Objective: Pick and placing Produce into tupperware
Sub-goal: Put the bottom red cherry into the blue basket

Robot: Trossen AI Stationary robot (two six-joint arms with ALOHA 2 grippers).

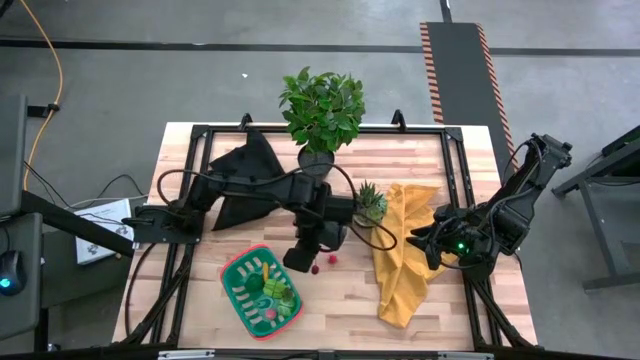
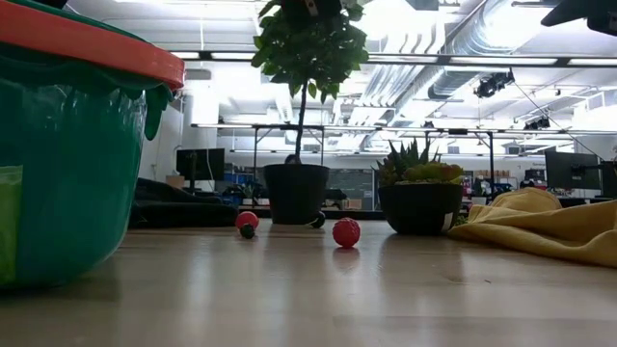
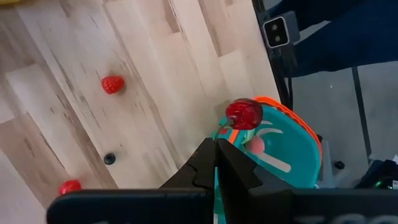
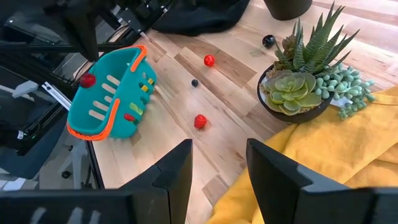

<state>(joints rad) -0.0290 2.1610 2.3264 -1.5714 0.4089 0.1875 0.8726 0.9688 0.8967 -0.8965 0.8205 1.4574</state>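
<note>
High view: the left tool (image 1: 300, 262) hangs at the tupperware's (image 1: 240, 296) rim near the surface's front edge; the right tool (image 1: 420, 240) waits over the yellow cloth (image 1: 400, 285). Left wrist view: the fingers are together on a red cherry's (image 3: 244, 114) stem, so the placing step seems in hand; next, move over the inside and release. Right wrist view: its fingers stand apart; a strawberry (image 4: 200, 121) lies loose by the spiky plant (image 4: 305, 93).

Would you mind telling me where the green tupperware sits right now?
In the high view the tupperware sits near the table's front edge, left of centre, just below the left gripper, with two red produce pieces on the bare wood to its right.
</note>
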